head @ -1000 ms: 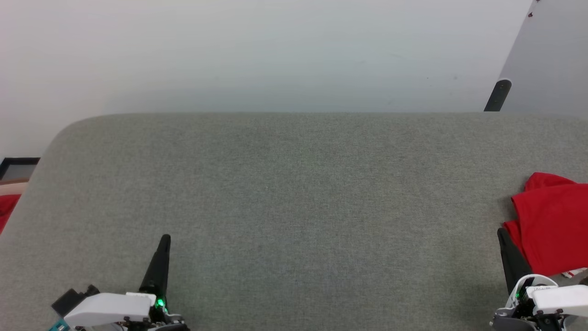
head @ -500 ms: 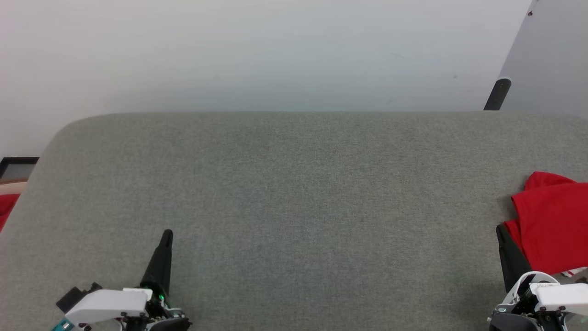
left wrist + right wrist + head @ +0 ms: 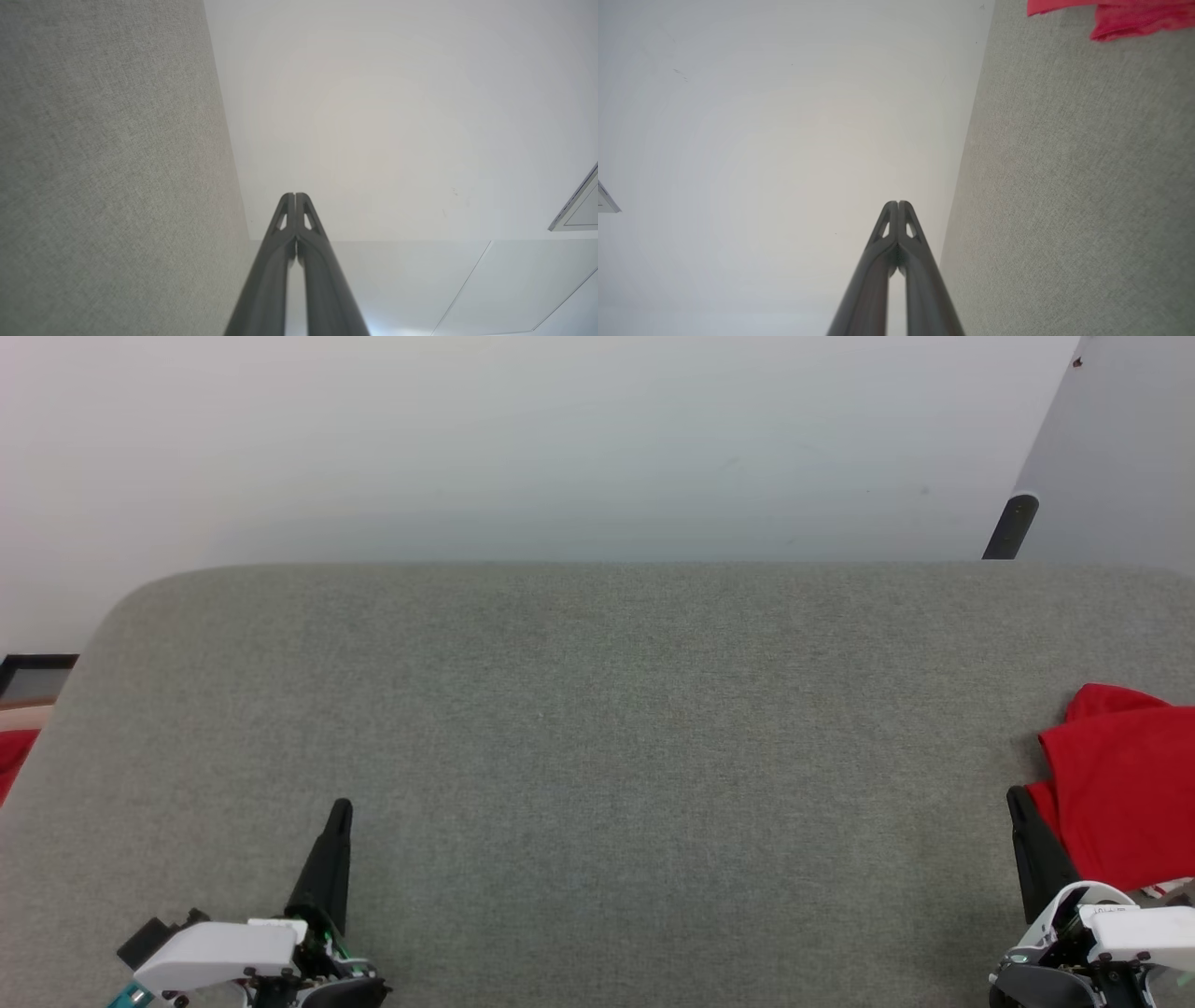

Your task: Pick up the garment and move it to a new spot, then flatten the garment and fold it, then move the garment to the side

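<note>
Both your arms have crept slightly forward. Your left gripper and right gripper are pinched closed, holding nothing. Your red shirt lies bunched at the grey table's right edge, just beside the right gripper.

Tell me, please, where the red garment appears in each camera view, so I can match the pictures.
Head view: the garment lies at the right edge, below the middle.
Right wrist view: the garment is in the top right corner.
Left wrist view: grey fabric surface at left, pale wall at right.
Shared landmark: the grey fabric surface's edge against the wall.
</note>
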Controlling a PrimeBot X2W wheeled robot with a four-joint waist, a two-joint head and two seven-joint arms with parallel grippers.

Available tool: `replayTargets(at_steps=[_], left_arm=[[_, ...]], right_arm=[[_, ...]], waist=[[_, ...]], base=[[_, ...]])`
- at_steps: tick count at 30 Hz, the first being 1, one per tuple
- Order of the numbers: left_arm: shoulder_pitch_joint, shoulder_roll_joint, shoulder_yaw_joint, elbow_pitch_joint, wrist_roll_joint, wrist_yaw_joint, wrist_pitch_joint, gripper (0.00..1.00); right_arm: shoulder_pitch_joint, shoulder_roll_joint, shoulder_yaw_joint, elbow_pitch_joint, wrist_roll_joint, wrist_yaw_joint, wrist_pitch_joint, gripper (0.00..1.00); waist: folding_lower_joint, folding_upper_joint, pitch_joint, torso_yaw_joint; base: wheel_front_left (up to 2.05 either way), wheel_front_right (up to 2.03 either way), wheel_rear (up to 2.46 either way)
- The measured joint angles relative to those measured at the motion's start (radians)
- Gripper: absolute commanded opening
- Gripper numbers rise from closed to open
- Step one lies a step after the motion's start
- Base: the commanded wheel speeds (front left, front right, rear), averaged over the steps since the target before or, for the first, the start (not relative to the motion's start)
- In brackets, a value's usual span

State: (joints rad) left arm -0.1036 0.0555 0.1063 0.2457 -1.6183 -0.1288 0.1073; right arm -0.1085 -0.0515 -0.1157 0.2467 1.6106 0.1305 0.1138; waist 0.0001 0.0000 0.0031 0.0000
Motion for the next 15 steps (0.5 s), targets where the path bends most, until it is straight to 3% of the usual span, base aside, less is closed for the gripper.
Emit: replayTargets(at_steps=[15], left_arm=[[0.000, -0.001, 0.001, 0.000, 0.000, 0.000, 0.004, 0.00]], right_arm=[[0.000, 0.000, 0.000, 0.000, 0.000, 0.000, 0.000, 0.00]], waist=[[0.0000, 0.0000, 0.000, 0.000]], base=[[0.00, 0.00, 0.00]])
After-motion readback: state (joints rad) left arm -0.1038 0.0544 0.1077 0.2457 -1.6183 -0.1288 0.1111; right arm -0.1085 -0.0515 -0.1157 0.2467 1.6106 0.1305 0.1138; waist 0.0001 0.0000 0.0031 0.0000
